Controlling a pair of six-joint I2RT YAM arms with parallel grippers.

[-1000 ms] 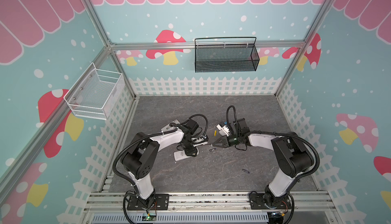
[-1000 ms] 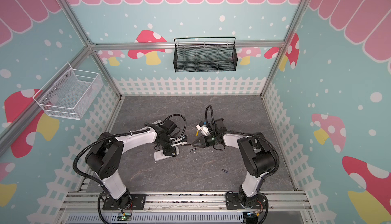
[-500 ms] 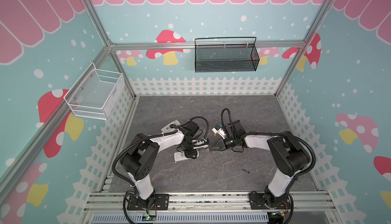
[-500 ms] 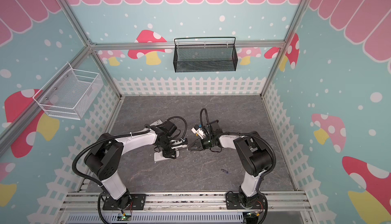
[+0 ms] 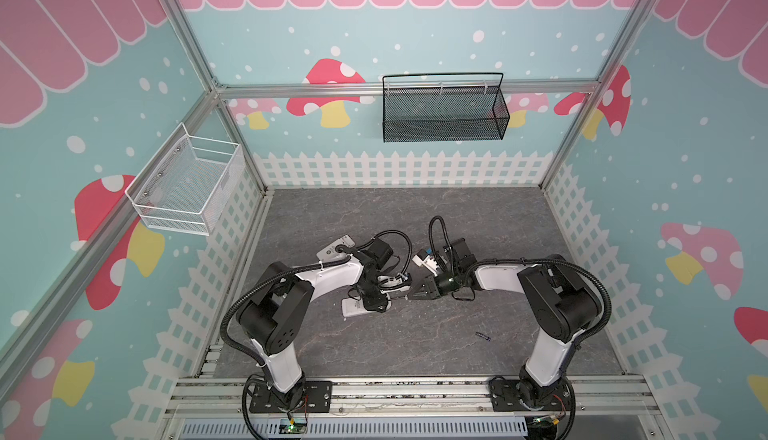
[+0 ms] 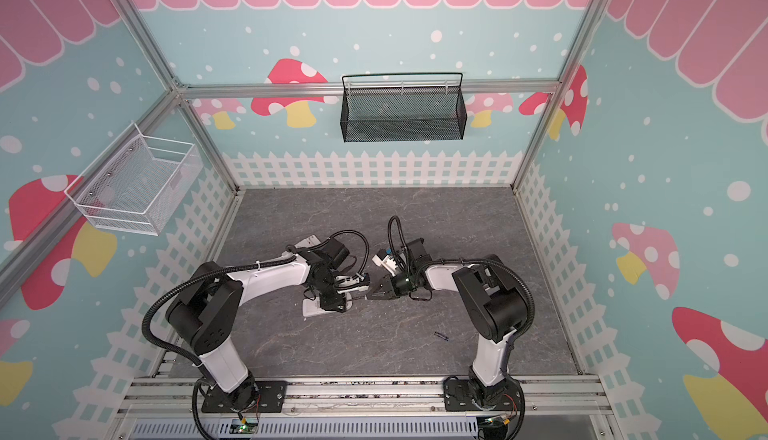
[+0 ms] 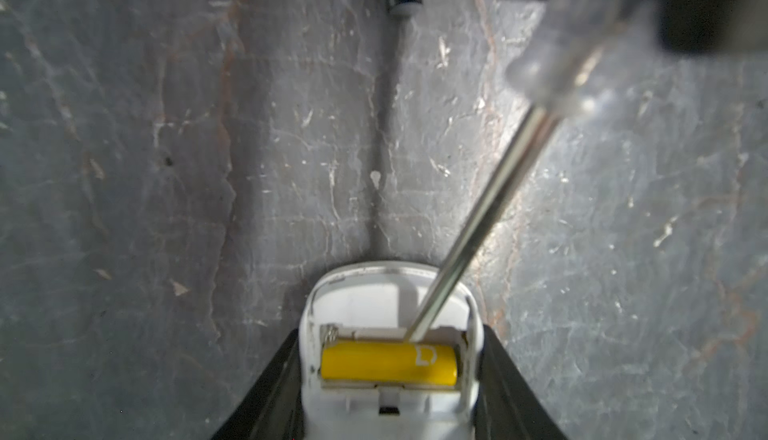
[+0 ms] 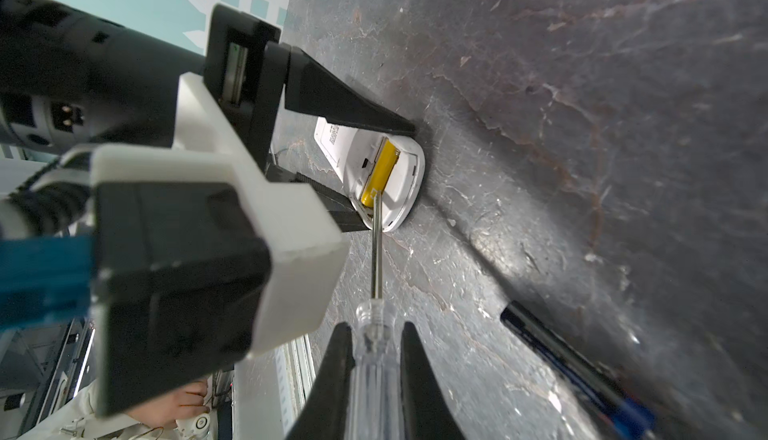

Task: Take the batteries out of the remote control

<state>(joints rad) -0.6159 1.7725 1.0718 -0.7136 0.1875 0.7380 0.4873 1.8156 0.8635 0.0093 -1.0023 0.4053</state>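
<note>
The remote control point(image 7: 390, 296) was a smooth white plastic body with a rounded end, lying on a grey, slate-textured mat point(image 5: 374, 217) with its battery compartment uncovered. One glossy yellow battery point(image 7: 386, 361), a slim cylinder, sat crosswise in the compartment. The left gripper point(image 7: 392, 334) was partly closed, its black wedge-shaped fingers clamping the remote control's two sides. The right gripper point(image 8: 375, 328) was closed tight on the clear ribbed handle of a screwdriver point(image 8: 376, 251). The screwdriver's thin steel shaft reached into the compartment, its tip against the long side of the yellow battery, between its middle and one end. A dark battery point(image 8: 561, 359) lay on the mat near the right gripper. Both arms reached low toward the centre, grippers nearly meeting.
</note>
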